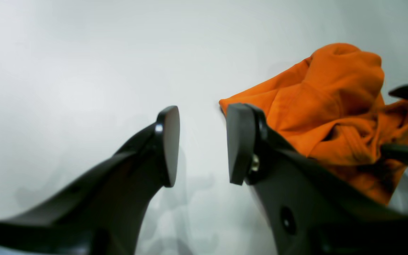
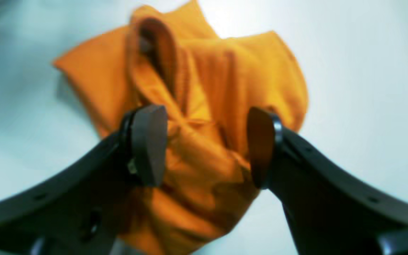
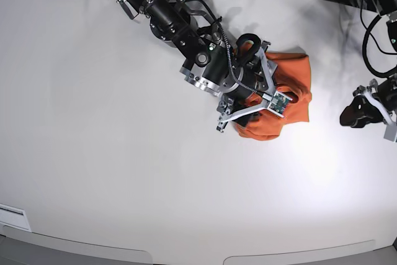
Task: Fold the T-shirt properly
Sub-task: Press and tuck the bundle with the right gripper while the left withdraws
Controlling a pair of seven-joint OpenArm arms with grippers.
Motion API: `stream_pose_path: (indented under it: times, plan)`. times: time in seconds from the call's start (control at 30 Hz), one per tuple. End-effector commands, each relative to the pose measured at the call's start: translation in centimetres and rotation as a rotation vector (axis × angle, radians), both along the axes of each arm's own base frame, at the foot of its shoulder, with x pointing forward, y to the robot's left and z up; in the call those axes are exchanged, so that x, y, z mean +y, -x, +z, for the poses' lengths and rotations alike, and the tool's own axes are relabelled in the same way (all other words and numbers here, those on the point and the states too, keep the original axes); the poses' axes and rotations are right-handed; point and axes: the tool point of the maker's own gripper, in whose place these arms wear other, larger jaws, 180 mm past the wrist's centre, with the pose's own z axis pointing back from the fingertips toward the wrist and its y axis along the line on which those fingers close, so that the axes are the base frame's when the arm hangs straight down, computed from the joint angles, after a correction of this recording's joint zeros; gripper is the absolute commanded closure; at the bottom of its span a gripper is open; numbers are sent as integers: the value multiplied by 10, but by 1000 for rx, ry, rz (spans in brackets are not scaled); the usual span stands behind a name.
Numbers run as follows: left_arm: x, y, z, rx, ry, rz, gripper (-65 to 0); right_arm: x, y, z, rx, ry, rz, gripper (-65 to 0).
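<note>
Base view: T-shirt (image 3: 291,100) half-hidden under right tool (image 3: 263,94)

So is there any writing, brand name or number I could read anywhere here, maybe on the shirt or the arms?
None can be read.
T-shirt: plain orange, no print showing.
Right gripper and left gripper: plain black, no markings.
Table: bare white, no labels.

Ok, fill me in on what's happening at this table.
A two-armed robot is working on an orange T-shirt that lies crumpled in a heap on the white table, not yet folded. The right gripper hangs over the heap with its fingers spread wide on either side of the bunched cloth, gripping nothing yet. The left gripper waits off to the side over bare table, fingers apart and empty.
</note>
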Motion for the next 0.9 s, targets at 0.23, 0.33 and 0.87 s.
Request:
stream_pose_path:
  times: [0.23, 0.33, 0.87]
  plan:
    - [-1, -7, 23, -74, 15, -19, -242, -11, 2, -4, -31, 14, 14, -377]
    - [-4, -6, 25, -82, 29, -33, -203, -22, -1, -11, -49, 40, 10, -377]
    - [-41, 0, 1, -20, 16, -181, 0, -28, -6, -10, -45, 14, 22, -61]
